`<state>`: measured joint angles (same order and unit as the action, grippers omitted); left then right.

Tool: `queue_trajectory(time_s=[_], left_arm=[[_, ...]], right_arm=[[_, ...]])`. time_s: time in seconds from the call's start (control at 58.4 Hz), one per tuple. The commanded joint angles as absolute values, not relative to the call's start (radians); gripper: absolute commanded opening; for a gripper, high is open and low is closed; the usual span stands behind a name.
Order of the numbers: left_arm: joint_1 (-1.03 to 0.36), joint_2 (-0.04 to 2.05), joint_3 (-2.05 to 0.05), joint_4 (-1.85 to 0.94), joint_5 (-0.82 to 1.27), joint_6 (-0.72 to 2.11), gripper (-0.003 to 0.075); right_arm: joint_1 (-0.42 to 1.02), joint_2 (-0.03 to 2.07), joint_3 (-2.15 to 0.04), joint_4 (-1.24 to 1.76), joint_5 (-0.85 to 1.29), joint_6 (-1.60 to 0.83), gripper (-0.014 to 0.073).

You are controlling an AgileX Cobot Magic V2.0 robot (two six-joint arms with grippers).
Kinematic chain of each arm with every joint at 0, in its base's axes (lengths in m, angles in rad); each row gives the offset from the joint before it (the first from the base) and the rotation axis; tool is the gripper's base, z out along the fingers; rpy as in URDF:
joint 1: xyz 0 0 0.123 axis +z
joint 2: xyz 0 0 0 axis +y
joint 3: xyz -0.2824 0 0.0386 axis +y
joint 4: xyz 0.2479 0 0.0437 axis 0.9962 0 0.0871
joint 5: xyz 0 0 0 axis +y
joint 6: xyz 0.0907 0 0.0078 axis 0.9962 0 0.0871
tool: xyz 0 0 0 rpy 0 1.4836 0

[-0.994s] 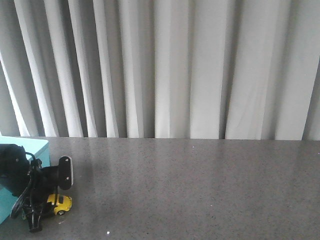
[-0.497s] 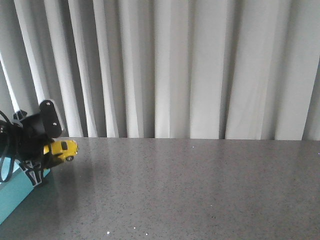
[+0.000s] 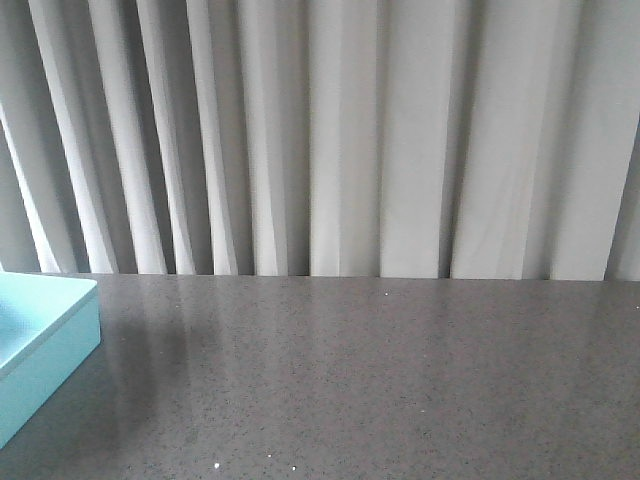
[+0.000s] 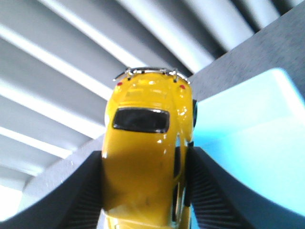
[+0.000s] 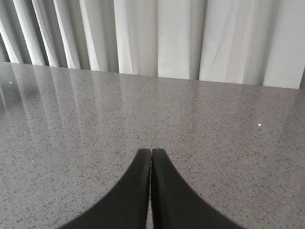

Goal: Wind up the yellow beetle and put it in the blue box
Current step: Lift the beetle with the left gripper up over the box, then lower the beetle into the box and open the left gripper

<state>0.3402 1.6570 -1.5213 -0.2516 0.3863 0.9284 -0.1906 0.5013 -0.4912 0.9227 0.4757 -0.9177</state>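
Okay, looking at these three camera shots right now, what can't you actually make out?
- Front view: both arms out of frame; blue box cut off at the left edge.
- Left wrist view: yellow beetle wheels and underside hidden by the left gripper.
- Right wrist view: right gripper shows only fingertips.

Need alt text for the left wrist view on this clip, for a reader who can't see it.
A yellow beetle toy car fills the frame, clamped between the two dark ribbed fingers of the left gripper, its dark window and chrome bumper facing the camera. Beside it lies the blue box on a grey speckled table, with pale curtains behind.
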Motion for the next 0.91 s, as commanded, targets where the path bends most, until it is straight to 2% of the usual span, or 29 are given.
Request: queue_trajectory(time_s=[0.0,0.274,0.446,0.6,0.788,0.891], left_arm=[[0.367,1.681,-1.55,-0.273,0.326,0.863,-0.0007],[0.367,1.897,-1.55,-0.292,0.326,0.846,-0.0004],[0.367,1.928,-1.55,-0.294,0.334,0.804,0.0033],[0.367,1.927,-1.552,-0.294,0.336,0.8,0.0144],[0.367,1.927,-1.552,-0.294,0.384,0.794,0.0368],[0.367,1.927,-1.552,-0.294,0.388,0.768,0.0454]], right_arm=[[-0.192,0.504,-0.515,0.952,0.438,-0.926,-0.0007],[-0.192,0.504,-0.515,0.952,0.438,-0.926,-0.0007],[-0.192,0.504,-0.515,0.952,0.438,-0.926,-0.0007],[-0.192,0.504,-0.515,0.952,0.438,-0.926,-0.0007],[-0.192,0.504,-0.515,0.952,0.438,-0.926,-0.0007],[-0.192,0.504,-0.515,0.952,0.441,-0.926,-0.0007]])
